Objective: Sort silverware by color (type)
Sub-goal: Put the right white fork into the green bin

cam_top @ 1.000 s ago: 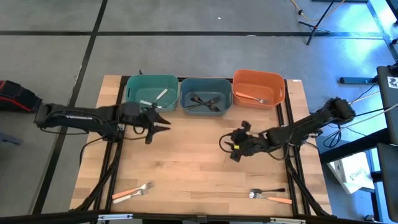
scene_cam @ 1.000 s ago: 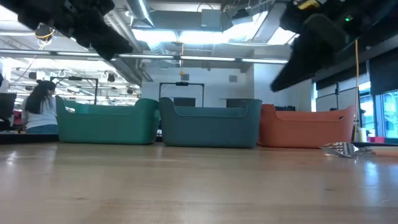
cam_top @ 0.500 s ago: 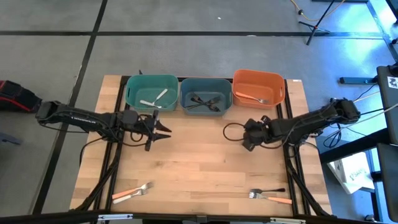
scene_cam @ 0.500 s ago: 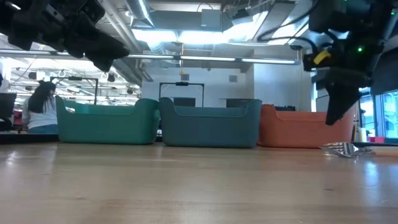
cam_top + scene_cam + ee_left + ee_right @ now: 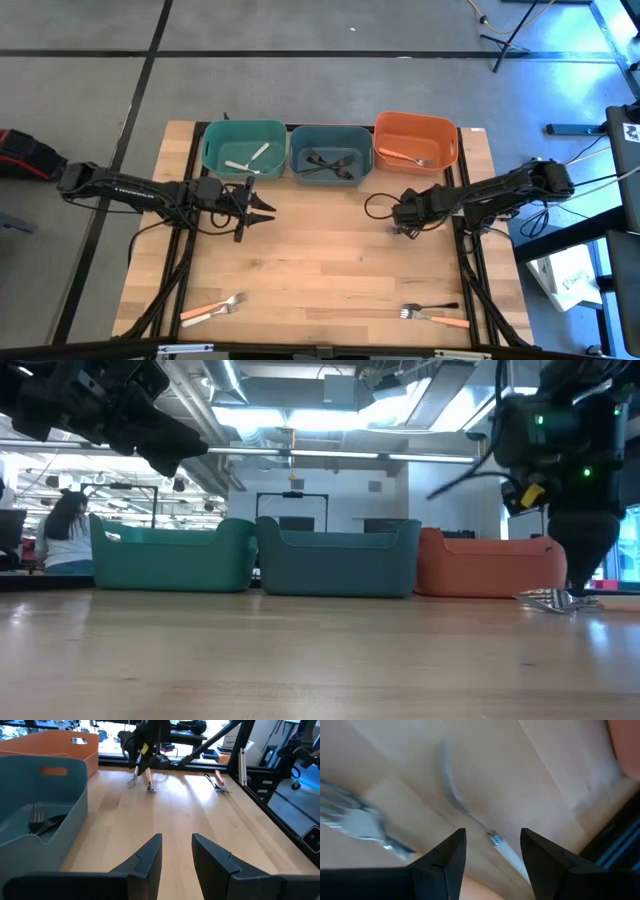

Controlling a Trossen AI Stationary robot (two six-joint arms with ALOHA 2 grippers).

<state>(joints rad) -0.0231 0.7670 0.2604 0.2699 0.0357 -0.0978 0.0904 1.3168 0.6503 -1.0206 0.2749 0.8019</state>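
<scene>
From above, the table is a clock with the bins at 12. The teal bin (image 5: 215, 135) has white forks (image 5: 248, 158) in it. The blue bin (image 5: 300, 140) has black forks (image 5: 328, 165). The orange bin (image 5: 440, 128) has one orange fork (image 5: 405, 157). More forks lie loose at 7 o'clock (image 5: 212, 308) and at 5 o'clock (image 5: 432, 314). The left gripper (image 5: 262, 208) waits near 10 o'clock, just in front of the teal bin. The right gripper (image 5: 398, 222) hangs low near 3 o'clock.

From the table top, a pair of forks (image 5: 548, 600) lies on the wood, right under the right gripper.

The left wrist view shows the left fingers apart with only bare wood between them. It holds nothing.

The right wrist view shows the right fingers partly open. A pale-handled fork (image 5: 465, 812) lies on the wood in the gap. The fingers do not seem to touch it.

I think the step is picking up a fork. Next, the right gripper should go down, pinch just one handle, and carry it to the bin with its color. The two forks lie close together, so it could grab both.
</scene>
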